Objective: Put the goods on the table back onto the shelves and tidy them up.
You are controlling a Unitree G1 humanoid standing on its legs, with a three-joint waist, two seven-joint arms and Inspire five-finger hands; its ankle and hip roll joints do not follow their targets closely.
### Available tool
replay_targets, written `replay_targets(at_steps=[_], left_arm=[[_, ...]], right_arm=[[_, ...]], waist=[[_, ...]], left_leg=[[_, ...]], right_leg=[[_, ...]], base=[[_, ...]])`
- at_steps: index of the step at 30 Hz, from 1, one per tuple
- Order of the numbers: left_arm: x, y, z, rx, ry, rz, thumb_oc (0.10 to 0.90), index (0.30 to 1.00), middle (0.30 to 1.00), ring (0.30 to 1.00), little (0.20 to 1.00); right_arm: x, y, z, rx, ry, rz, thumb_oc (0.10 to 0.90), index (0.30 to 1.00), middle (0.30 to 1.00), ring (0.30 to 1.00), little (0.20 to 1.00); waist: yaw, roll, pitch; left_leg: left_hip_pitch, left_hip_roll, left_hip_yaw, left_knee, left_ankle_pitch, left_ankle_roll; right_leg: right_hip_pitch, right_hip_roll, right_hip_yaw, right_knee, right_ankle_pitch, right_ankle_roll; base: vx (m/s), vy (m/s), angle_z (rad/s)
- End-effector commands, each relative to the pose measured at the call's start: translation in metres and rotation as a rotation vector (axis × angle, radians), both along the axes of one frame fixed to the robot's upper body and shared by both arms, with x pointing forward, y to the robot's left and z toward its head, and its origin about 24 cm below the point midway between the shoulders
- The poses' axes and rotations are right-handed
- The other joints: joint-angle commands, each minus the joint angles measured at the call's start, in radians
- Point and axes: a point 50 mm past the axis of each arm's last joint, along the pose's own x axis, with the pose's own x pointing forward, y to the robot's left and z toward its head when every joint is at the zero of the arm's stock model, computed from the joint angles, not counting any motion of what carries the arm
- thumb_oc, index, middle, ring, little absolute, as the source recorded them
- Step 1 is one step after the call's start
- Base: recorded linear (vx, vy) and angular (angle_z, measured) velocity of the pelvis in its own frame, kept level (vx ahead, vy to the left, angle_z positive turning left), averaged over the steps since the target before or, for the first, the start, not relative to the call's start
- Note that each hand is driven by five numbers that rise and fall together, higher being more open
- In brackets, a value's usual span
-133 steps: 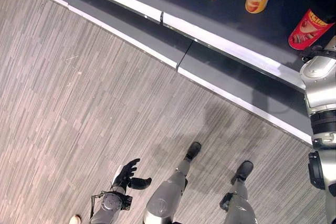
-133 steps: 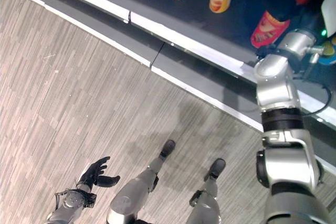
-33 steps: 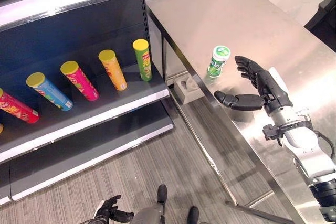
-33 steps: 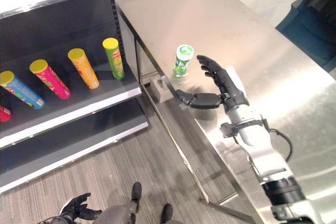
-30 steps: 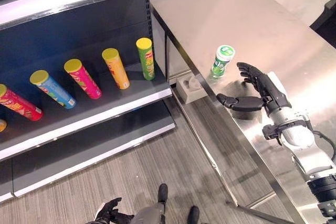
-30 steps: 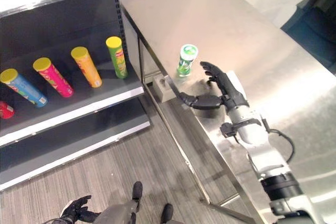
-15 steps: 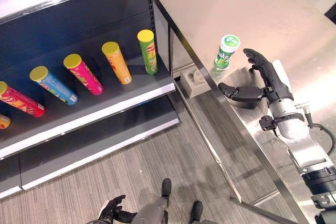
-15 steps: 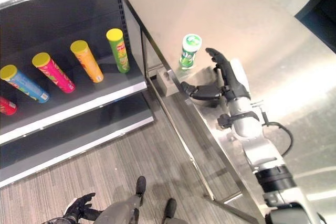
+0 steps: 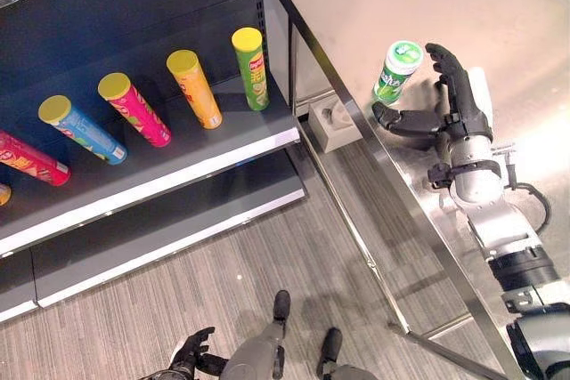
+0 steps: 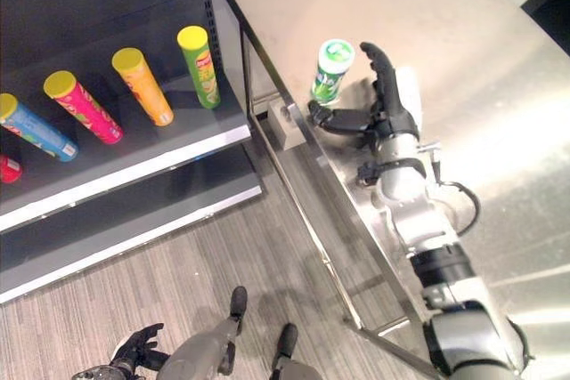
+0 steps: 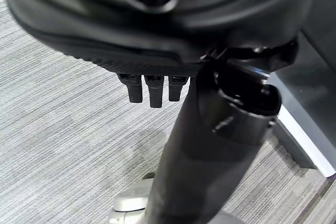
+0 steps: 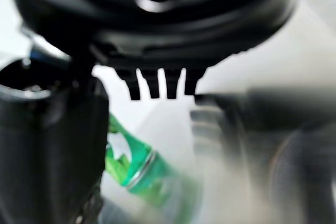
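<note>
Grey wood-grain flooring [image 9: 178, 300] in narrow planks runs beneath a dark metal shelf unit [image 9: 160, 193] and a brushed steel bench [image 9: 499, 15] that stands just to the right of it. White strips edge the fronts of the shelves. On the upper shelf board stand tall cylindrical cans in a loose row, each with a yellow lid: a green can [image 9: 251, 67] nearest the bench, then an orange can [image 9: 193, 86], a pink can [image 9: 134, 109] and a blue can [image 9: 81, 127], with a red can [image 9: 31, 158] at the far left, partly cut off. The lower shelf is bare and dark.

Near the bench's front edge, close to its corner by the shelves, stands a small green cup [image 9: 395, 69] with a white-and-green lid, upright. The bench top is smooth and reflects the light dully. The right hand [image 9: 454, 104] rests over the bench just beside the cup, fingers straight and spread, thumb reaching out below the cup; the cup sits between thumb and fingers, and whether either touches it cannot be told. A small grey box [image 9: 331, 124] sits on the floor under the bench's corner, against its thin steel leg.

The left hand [image 9: 191, 353] hangs low over the floor, fingers loosely spread and holding nothing.
</note>
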Motion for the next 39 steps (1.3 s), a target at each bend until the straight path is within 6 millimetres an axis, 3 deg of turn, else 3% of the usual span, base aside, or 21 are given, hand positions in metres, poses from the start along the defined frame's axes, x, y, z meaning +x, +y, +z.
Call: replay_targets(at_steps=[1, 7, 8, 10, 20, 27, 34, 39], left_arm=[[-0.005, 0.013, 0.001, 0.044, 0.010, 0.013, 0.800, 0.900, 0.900, 0.900, 0.900], [-0.006, 0.013, 0.001, 0.041, 0.012, 0.016, 0.800, 0.900, 0.900, 0.900, 0.900], [-0.005, 0.013, 0.002, 0.042, 0.009, 0.015, 0.800, 0.900, 0.900, 0.900, 0.900], [-0.005, 0.013, 0.002, 0.042, 0.008, 0.014, 0.800, 0.900, 0.900, 0.900, 0.900], [-0.003, 0.013, 0.001, 0.044, 0.006, 0.019, 0.800, 0.900, 0.900, 0.900, 0.900], [-0.001, 0.015, 0.002, 0.049, 0.002, 0.035, 0.800, 0.900, 0.900, 0.900, 0.900], [-0.001, 0.022, 0.005, 0.062, -0.001, 0.048, 0.800, 0.900, 0.900, 0.900, 0.900], [-0.007, 0.027, 0.003, 0.061, 0.029, 0.059, 0.800, 0.900, 0.900, 0.900, 0.900]], right_arm=[[0.003, 0.020, 0.049, 0.017, -0.189, 0.061, 0.800, 0.900, 0.900, 0.900, 0.900], [0.010, 0.023, 0.050, 0.041, -0.169, 0.067, 0.800, 0.900, 0.900, 0.900, 0.900], [0.013, 0.022, 0.052, 0.044, -0.164, 0.056, 0.687, 0.731, 0.731, 0.731, 0.731], [0.017, 0.022, 0.055, 0.042, -0.161, 0.043, 0.400, 0.300, 0.300, 0.300, 0.300], [0.019, 0.019, 0.056, 0.056, -0.159, 0.032, 0.400, 0.300, 0.300, 0.300, 0.300], [0.009, 0.011, 0.063, 0.039, -0.205, 0.027, 0.400, 0.300, 0.300, 0.300, 0.300], [-0.025, -0.003, 0.074, 0.018, -0.334, 0.041, 0.400, 0.300, 0.300, 0.300, 0.300], [-0.074, 0.008, 0.108, 0.027, -0.571, 0.214, 0.400, 0.300, 0.300, 0.300, 0.300]], waist=[[0.022, -0.005, -0.050], [0.029, -0.010, -0.051], [0.032, -0.012, -0.052], [0.033, -0.013, -0.050], [0.033, -0.022, -0.049], [0.024, -0.033, -0.052], [0.014, -0.053, -0.078], [0.019, -0.080, -0.128]], left_leg=[[0.013, 0.061, 0.037, 0.004, -0.078, -0.048], [0.011, 0.063, 0.032, 0.004, -0.078, -0.049], [0.011, 0.063, 0.031, 0.004, -0.078, -0.050], [0.010, 0.062, 0.030, 0.004, -0.078, -0.051], [0.012, 0.063, 0.025, 0.004, -0.080, -0.052], [0.018, 0.067, 0.027, 0.004, -0.083, -0.055], [0.039, 0.074, 0.031, 0.004, -0.095, -0.058], [0.068, 0.094, 0.025, 0.004, -0.081, -0.090]], right_leg=[[-0.059, -0.076, 0.009, 0.096, -0.005, 0.069], [-0.059, -0.073, 0.009, 0.092, -0.005, 0.067], [-0.058, -0.072, 0.010, 0.089, -0.005, 0.066], [-0.057, -0.071, 0.010, 0.089, -0.006, 0.065], [-0.053, -0.069, 0.004, 0.086, -0.005, 0.065], [-0.046, -0.068, 0.004, 0.081, -0.004, 0.065], [-0.020, -0.065, -0.006, 0.075, -0.014, 0.065], [0.038, -0.036, -0.025, 0.052, -0.040, 0.046]], base=[[0.00, 0.000, 0.00], [0.01, -0.002, -0.02], [0.00, 0.000, 0.00], [0.00, 0.000, 0.00], [0.00, 0.000, 0.00], [0.00, 0.000, 0.00], [-0.01, -0.030, 0.03], [-0.06, -0.162, 0.05]])
